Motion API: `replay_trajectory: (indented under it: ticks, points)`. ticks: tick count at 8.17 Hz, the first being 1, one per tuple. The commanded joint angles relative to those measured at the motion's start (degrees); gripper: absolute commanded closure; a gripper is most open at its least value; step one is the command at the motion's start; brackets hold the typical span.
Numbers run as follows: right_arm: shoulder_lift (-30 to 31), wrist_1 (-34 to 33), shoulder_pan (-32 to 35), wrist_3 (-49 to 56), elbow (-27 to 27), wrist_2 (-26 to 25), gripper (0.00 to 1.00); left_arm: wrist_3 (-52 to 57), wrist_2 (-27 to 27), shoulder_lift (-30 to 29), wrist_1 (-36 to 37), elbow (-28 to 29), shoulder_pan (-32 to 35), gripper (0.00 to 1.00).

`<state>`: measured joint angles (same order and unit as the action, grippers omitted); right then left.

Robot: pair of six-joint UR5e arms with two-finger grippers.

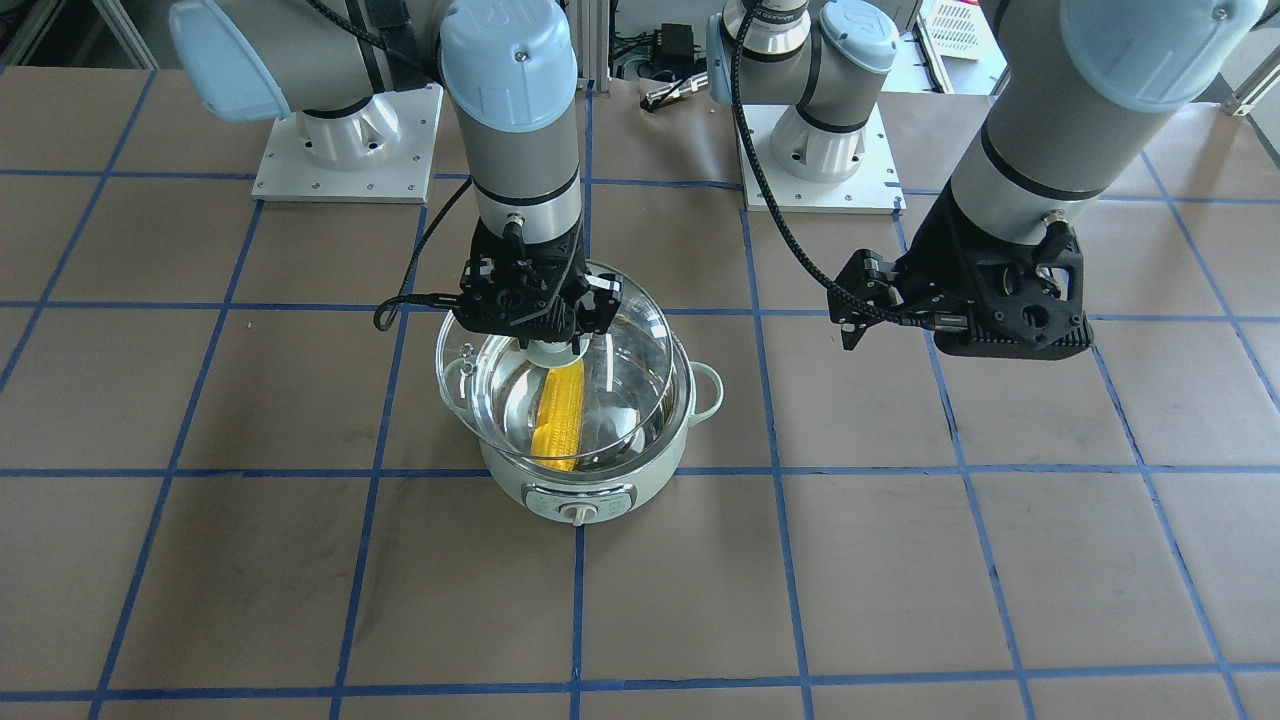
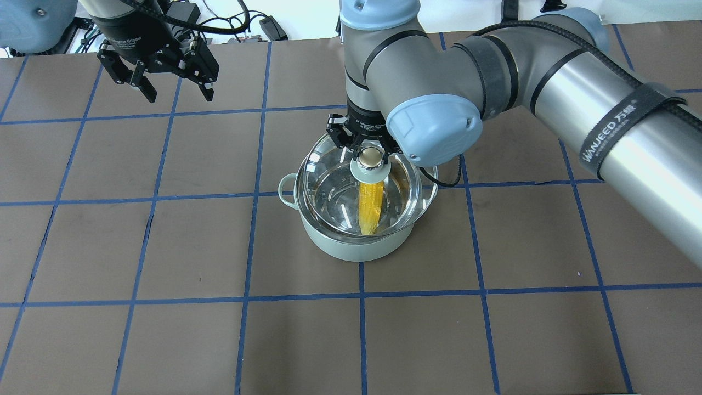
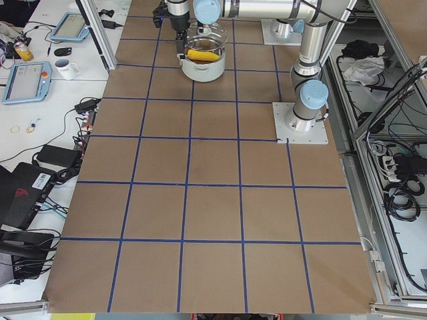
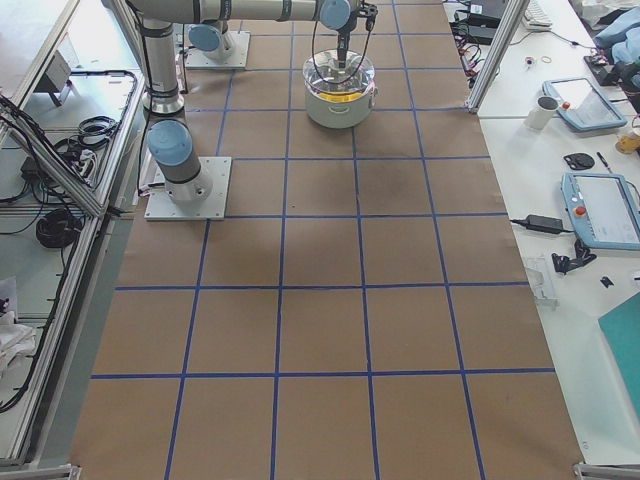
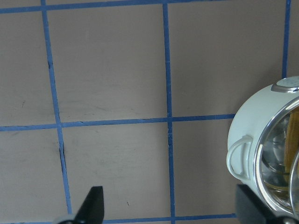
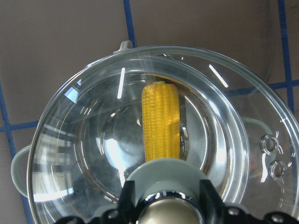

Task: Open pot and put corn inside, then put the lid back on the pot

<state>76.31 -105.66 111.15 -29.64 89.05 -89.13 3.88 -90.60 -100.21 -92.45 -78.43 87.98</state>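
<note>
The pot (image 2: pixel 351 249) stands on the worktop (image 2: pixel 164 247) near its middle, with its front dial (image 1: pixel 575 513) turned away from the robot. The corn (image 2: pixel 370 208) lies inside on the steel bottom. It runs from about the centre out to the wall on the dial side, with its blunt end towards that wall.

The right claw (image 2: pixel 370 154) points straight down over the pot and is clenched on the lid's round knob (image 2: pixel 371 157), one finger on each side. The lid (image 2: pixel 329 181) hangs from this grip just above the pot. It is set off a little towards the robot's right, so its rim overlaps the pot's rim rather than matching it. It looks lifted clear of the pot, though I cannot tell for sure whether the far edge of the glass touches the rim. Through the dome, the right wrist view shows the corn and two small holes (image 6: pixel 272 156) in the glass near its edge.

The left claw (image 2: pixel 178 93) hovers well apart from the pot, on the robot's left and farther out over the worktop. Its fingers (image 5: pixel 93 200) are spread and released, with nothing between them. One loop handle (image 5: pixel 239 156) of the pot shows at the right edge of the left wrist view, above blue tape lines (image 5: pixel 168 116).
</note>
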Motion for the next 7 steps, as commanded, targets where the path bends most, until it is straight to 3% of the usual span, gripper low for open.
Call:
replay_trajectory:
  ticks: [1,7]
  points:
    - [-1.7,-1.3,1.2,-0.1,0.7,0.1,0.80,0.0,0.1,0.0,-0.4,0.1,0.0,0.00]
    - [-2.7,-1.7,2.1,0.1,1.0,1.2,0.80,-0.1,0.0,-0.4,0.0,0.0,0.0,0.00]
